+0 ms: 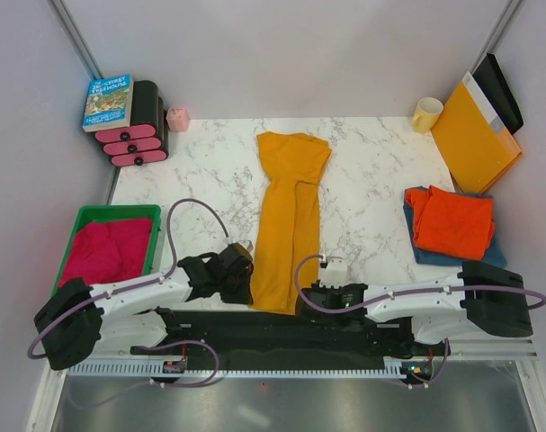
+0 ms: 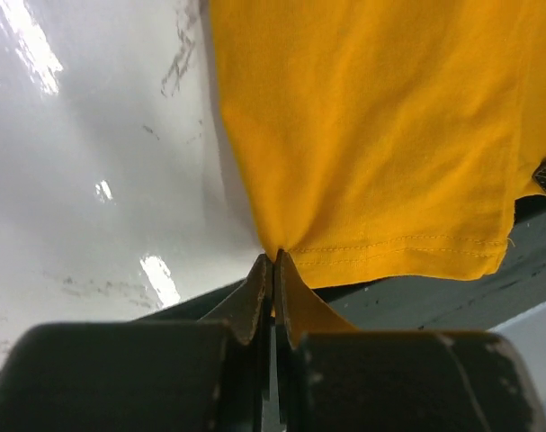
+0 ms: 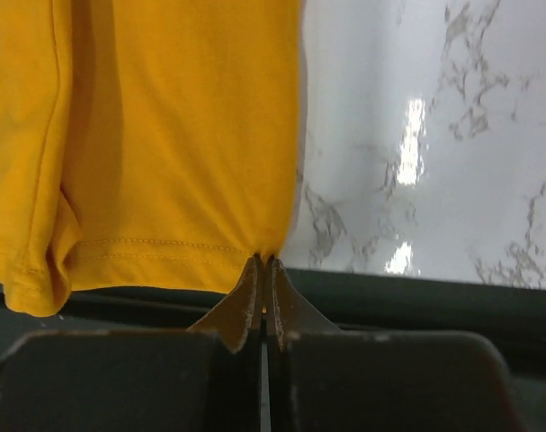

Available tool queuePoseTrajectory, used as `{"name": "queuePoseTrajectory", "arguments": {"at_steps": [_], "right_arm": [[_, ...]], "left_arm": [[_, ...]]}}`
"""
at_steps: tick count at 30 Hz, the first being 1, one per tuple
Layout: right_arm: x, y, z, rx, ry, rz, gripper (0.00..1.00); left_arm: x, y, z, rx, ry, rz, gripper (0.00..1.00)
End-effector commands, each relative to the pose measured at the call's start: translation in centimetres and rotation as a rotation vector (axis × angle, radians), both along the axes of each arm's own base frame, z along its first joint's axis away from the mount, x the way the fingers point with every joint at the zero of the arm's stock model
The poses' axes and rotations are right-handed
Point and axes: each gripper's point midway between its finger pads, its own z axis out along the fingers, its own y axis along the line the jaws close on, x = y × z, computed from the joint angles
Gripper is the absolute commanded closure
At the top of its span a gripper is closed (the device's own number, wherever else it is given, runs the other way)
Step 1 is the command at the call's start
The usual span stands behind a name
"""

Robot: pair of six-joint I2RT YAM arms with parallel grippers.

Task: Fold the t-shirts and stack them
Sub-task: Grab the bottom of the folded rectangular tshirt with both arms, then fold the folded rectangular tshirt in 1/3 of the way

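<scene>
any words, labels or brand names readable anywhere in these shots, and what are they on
On the book, blue cover, top external view: yellow title, apparently "STOREY TREEHOUSE"; the smaller print is too blurred to read.
No other lettering shows: none on the mustard-yellow t-shirt, the mug or the envelope.

The worktop (image 1: 371, 180) is white marble with grey veining. At its centre, the mustard-yellow t-shirt (image 1: 289, 216) is plain, with hem stitching in the same yellow. At three o'clock, the orange-red t-shirt (image 1: 452, 223) is plain too, and the blue t-shirt (image 1: 433, 258) shows as a border under it. At nine o'clock, a green tray (image 1: 115, 212) holds magenta cloth (image 1: 106, 252). At eleven o'clock are a book (image 1: 108, 101) with a sky-blue cover, a black rack (image 1: 147, 99) with pink drawer fronts and a small pink box (image 1: 177, 118). At one o'clock are a pale-yellow mug (image 1: 426, 113) and a yellow-orange envelope (image 1: 475, 139). The left claw (image 2: 273, 263) and right claw (image 3: 264, 265) are dark.
</scene>
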Motion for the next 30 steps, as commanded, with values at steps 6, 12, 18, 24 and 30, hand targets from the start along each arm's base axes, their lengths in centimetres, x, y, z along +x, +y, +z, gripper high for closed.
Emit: {"name": "queuePoseTrajectory", "arguments": {"at_steps": [6,12,18,24,30], "right_arm": [[-1.9,-1.2,3.5,-0.092,-0.065,-0.007,1.00],[0.9,-0.7,9.1,-0.037,-0.243,-0.047,1.00],[3.8,-1.2,13.1,-0.013,-0.356,-0.108,1.00],[7.6,-2.0,14.5,-0.033,-0.395,-0.172,1.00],[13.5,-2.8,14.1,-0.122,-0.415,-0.197,1.00]], "left_arm": [[-2.0,1.2,2.7,-0.042,-0.007,0.006,0.98],[0.9,-0.5,8.1,-0.120,-0.171,-0.014,0.98],[3.7,-2.3,12.2,-0.136,-0.285,-0.026,0.98],[6.9,-3.6,14.2,-0.067,-0.389,-0.035,0.98],[12.0,-3.7,14.1,0.078,-0.456,-0.009,0.98]]}}
